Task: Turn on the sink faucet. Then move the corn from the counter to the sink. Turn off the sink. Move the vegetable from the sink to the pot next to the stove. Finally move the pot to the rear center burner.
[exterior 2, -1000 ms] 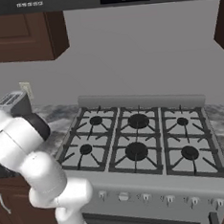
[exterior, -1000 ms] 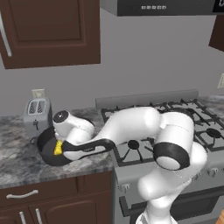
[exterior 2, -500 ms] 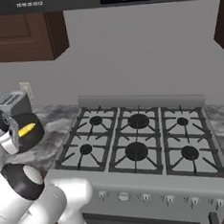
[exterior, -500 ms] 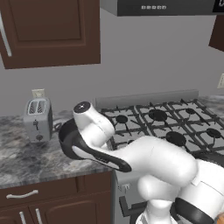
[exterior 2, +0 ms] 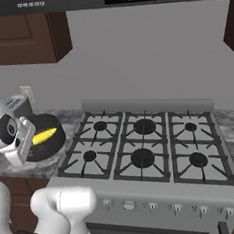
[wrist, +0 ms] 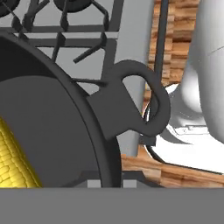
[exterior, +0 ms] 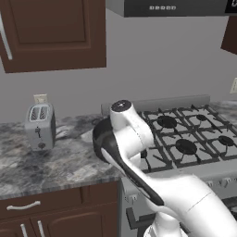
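Yellow corn (exterior 2: 44, 136) lying inside a dark round pot (exterior 2: 55, 143), seen also at the lower left of the hand view (wrist: 13, 153). Pot lifted off the marbled desk (exterior: 55, 166), just left of the silver stove (exterior 2: 146, 146), its looped side handle (wrist: 135, 103) close to the camera. Tool (exterior 2: 22, 142) nearly fully closed, clamped on the pot's rim. Silver toaster (exterior: 40, 126) standing farther left on the desk.

pot (wrist: 65, 144): we see matt dark metal, smooth | corn (exterior 2: 44, 136): bumpy yellow kernels | counter (exterior: 55, 166): we read polished marbled stone | stove (exterior 2: 147, 151): brushed silver metal, matt black grates | toaster (exterior: 40, 126): satin silver metal | cabinets (exterior: 51, 32): dark smooth wood
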Motion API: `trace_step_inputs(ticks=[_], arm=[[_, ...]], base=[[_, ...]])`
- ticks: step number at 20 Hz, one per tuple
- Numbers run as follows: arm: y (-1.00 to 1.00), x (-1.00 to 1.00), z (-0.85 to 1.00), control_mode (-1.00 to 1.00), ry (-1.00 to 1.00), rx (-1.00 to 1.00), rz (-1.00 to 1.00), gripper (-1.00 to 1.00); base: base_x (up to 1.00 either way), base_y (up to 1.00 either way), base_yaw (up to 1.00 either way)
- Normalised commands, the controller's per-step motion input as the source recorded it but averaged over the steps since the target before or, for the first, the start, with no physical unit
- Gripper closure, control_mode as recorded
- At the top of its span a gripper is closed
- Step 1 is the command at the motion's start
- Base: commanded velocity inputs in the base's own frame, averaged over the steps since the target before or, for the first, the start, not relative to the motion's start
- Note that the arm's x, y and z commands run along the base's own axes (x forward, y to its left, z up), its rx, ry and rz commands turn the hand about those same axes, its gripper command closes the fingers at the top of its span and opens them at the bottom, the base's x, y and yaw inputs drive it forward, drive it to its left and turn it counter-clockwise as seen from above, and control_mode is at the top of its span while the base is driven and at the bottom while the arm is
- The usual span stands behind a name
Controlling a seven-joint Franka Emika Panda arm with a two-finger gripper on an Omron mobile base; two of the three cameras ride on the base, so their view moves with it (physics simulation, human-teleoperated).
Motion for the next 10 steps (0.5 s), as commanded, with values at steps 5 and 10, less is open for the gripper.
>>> trace_step_inputs(ticks=[5, 10], arm=[[-0.81, -0.27, 0.47, -1.0, 0.02, 0.04, -0.31, 1.0], [-0.76, 0.09, 0.16, -1.0, 0.07, 0.01, -0.32, 1.0]], base=[[0.0, 0.0, 0.0], [0.0, 0.0, 0.0]])
